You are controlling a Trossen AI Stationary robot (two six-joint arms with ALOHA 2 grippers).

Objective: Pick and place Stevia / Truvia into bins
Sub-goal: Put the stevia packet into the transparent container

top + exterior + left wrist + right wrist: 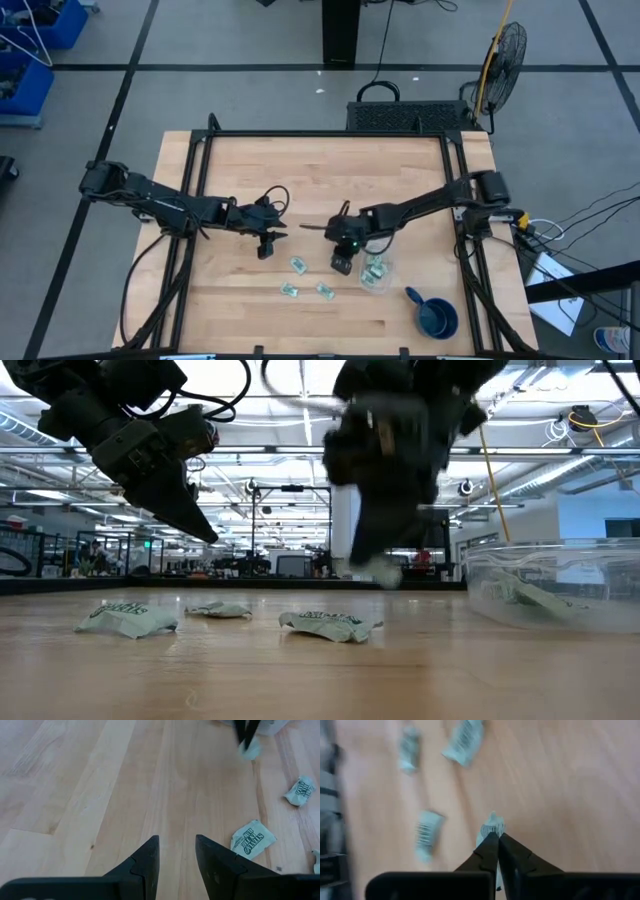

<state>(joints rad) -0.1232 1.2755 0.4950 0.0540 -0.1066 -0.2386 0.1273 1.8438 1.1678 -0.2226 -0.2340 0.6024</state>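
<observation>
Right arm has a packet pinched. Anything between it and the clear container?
Nothing visible. The right gripper, shut on a packet, hangs above bare wood beside the clear container. The loose packets lie on its other side, and the blue cup sits beyond the container.

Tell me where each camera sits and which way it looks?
High view: above, looking straight down at the table, both arms, clear container.
Low view: at tabletop height, looking across; both claws hang from above.
Left wrist view: on left arm, past its open left claw at wood.
Right wrist view: on right arm; right claw pinches a packet.
Shared: loose packets show in all views.
</observation>
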